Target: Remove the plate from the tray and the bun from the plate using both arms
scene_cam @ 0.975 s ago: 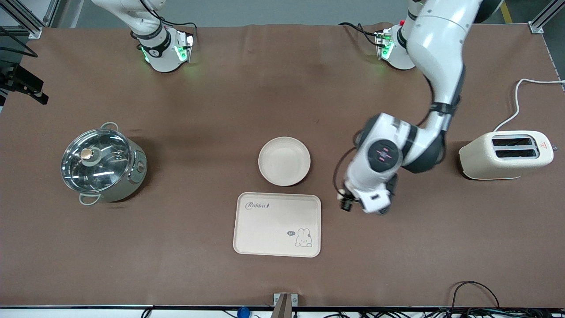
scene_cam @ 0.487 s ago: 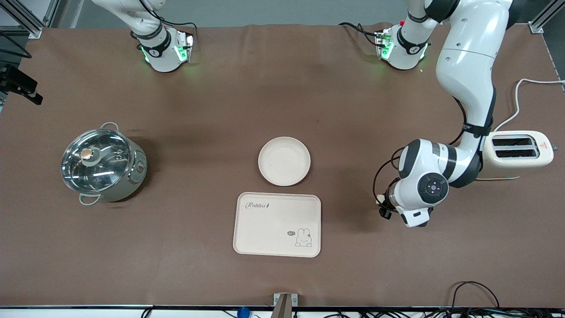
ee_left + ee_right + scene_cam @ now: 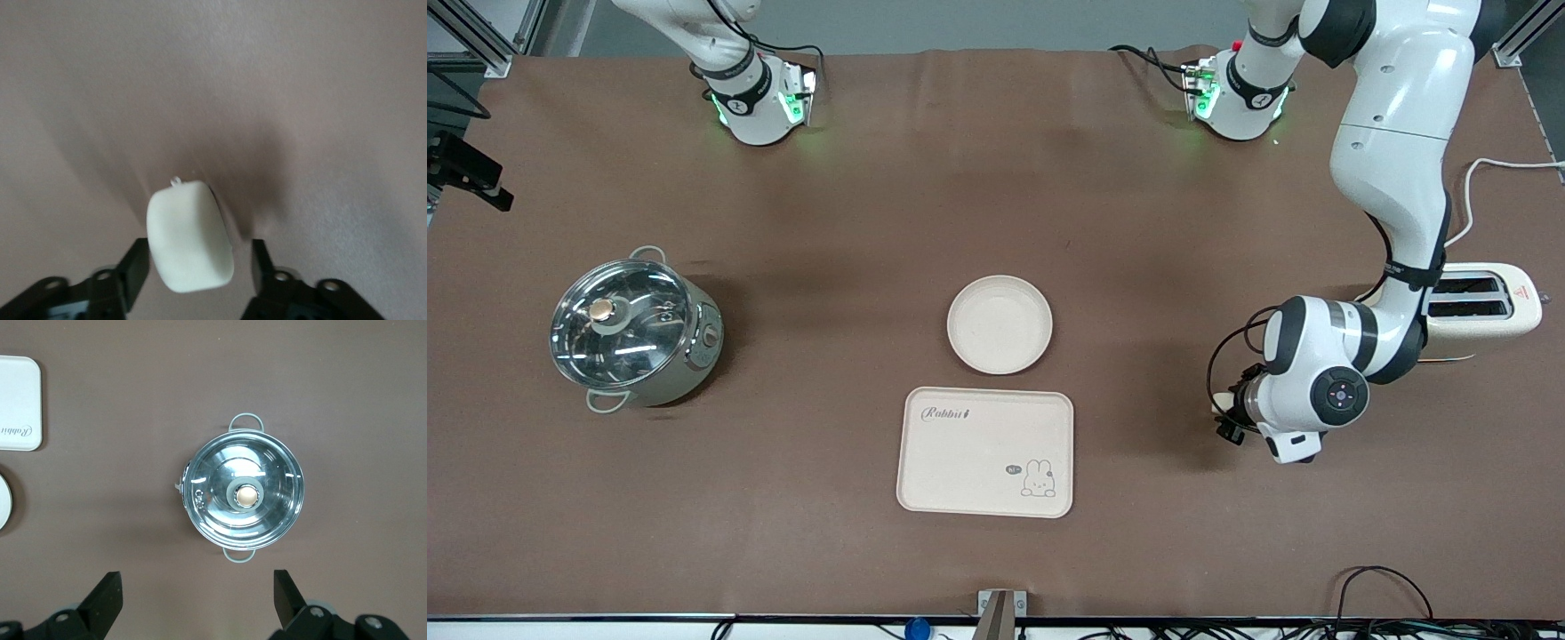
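Toward the left arm's end of the counter [image 3: 854,222], left tool [image 3: 197,277] is spread, bun [image 3: 190,237] loose between, clear of mid-frame plate [image 3: 1000,324] and lower-centre tray [image 3: 985,452]. Right tool [image 3: 197,593] waits, released, over pot [image 3: 243,495].

Plate [image 3: 1000,324] beside tray [image 3: 985,452] — apart

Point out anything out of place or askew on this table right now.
Only the bun stands out: it sits tipped up on its edge between the left gripper's open fingers, over bare table toward the toaster. The plate and tray lie flat and apart; the pot keeps its lid.
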Available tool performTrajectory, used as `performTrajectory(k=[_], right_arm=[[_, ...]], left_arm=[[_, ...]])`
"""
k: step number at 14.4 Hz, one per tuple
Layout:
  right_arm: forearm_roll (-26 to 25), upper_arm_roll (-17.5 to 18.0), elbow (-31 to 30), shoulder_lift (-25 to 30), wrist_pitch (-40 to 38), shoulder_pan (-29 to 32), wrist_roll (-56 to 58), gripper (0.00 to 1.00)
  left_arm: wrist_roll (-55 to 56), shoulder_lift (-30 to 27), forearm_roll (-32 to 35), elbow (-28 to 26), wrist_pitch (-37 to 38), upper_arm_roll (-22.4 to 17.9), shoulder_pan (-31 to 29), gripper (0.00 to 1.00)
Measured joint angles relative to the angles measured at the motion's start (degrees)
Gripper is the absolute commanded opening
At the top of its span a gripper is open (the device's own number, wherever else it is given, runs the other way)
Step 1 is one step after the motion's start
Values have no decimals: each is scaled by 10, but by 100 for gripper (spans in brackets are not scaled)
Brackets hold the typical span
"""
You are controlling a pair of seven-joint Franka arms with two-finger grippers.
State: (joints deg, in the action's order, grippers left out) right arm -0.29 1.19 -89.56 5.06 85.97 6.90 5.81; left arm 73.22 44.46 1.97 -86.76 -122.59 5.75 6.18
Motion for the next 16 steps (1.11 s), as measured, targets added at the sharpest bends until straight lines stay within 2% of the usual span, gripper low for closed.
performTrajectory(k=[2, 4, 7, 10, 16], right_arm=[[0, 0, 0, 0, -3, 0, 0, 100], [0, 0, 0, 0, -3, 0, 0, 100], [0, 0, 0, 0, -3, 0, 0, 100], [0, 0, 0, 0, -3, 1, 0, 100], [0, 0, 0, -1, -4, 1, 0, 100]], left_arm=[[-2, -7, 0, 2, -1, 2, 3, 100], [-26, -39, 0, 10, 20, 3, 1, 100], [-135, -133, 0, 18, 109, 3, -3, 100], [-231, -234, 0, 19, 149, -2, -7, 100], [-423, -360, 0, 19, 282, 0, -31, 100]])
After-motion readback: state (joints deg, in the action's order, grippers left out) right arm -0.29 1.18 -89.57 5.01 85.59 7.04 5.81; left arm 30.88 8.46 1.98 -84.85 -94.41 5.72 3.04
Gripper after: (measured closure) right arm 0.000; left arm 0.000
